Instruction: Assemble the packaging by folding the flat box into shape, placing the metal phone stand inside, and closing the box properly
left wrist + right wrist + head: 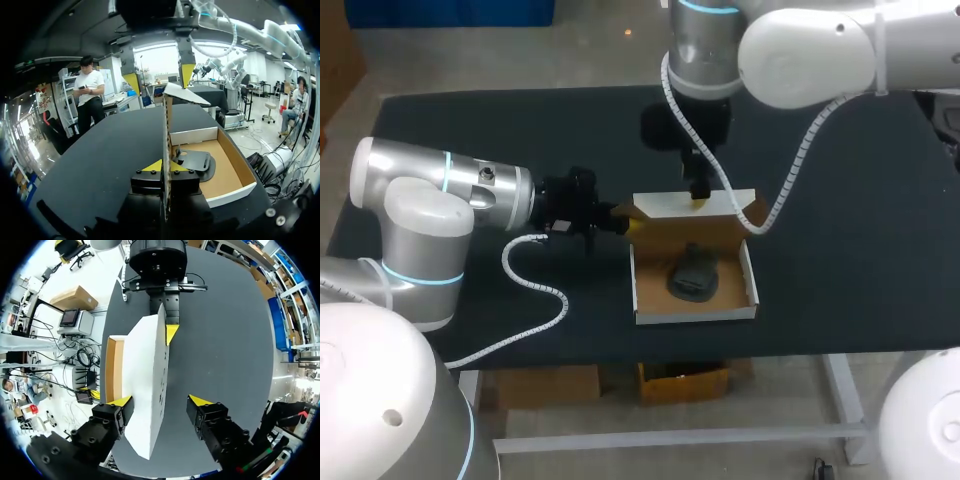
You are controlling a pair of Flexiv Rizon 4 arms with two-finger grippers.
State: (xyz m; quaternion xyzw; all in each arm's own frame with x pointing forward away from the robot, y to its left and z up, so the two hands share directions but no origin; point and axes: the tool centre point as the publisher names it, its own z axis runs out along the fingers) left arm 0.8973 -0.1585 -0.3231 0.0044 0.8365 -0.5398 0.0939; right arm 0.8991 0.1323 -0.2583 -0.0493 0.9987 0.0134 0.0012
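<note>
The cardboard box (752, 278) stands open at the table's middle, with the dark metal phone stand (694, 277) lying inside it. My left gripper (623, 222) is at the box's left side, shut on the thin upright side flap (167, 125); the stand (196, 162) lies just beyond its fingers. My right gripper (700, 200) comes down over the back edge, open around the raised white lid (145, 385). One of its fingertips (120, 401) touches the lid and the other stands apart from it.
The box sits close to the front edge of the black table (840, 260). My left arm's white cable (535, 285) loops over the table left of the box. My right arm's cable (790, 180) hangs beside the box's back right corner.
</note>
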